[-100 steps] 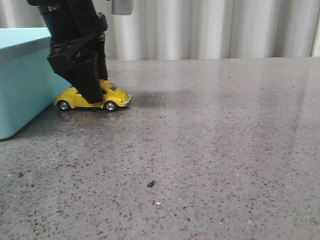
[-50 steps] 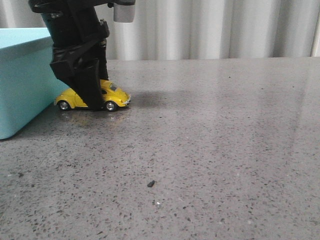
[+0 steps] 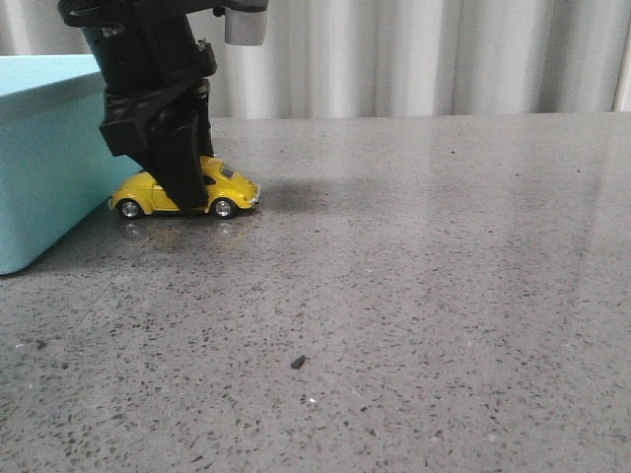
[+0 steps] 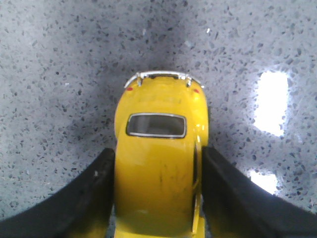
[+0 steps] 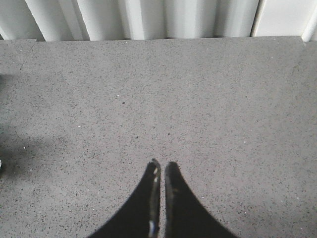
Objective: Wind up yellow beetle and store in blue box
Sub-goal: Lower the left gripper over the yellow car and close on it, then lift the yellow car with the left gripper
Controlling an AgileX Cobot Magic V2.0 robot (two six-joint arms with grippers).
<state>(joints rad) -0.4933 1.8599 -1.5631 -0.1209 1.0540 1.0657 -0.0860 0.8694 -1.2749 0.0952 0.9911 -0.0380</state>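
So the left tool [image 3: 179,192] is down on the yellow beetle [image 3: 229,191], which sits on all four wheels on the grey speckled tabletop [image 3: 414,296], just beside the blue box [image 3: 44,168] at the far left. From the front you mostly get the black finger covering the middle of the car, with only the rear end and the nose poking out either side. You can't really see from there how the grip works.

The left wrist view fills that in nicely: both fingers [image 4: 89,198] are pressed against the sides of the yellow beetle [image 4: 158,163], one on each flank, so the tool [image 4: 158,208] is clamped around the body. You also get the roof, the small rear window and the chrome bumper, which the front camera shows only in part. The box doesn't appear in that view at all.

The right tool [image 5: 159,173] only turns up in its own wrist view. Its two fingertips are pinched together with barely a sliver between them, nothing held, hanging over bare tabletop [image 5: 223,99] with pale curtain folds [image 5: 148,17] along the far edge. There's a tiny dark speck [image 3: 297,362] on the tabletop in the front view too.
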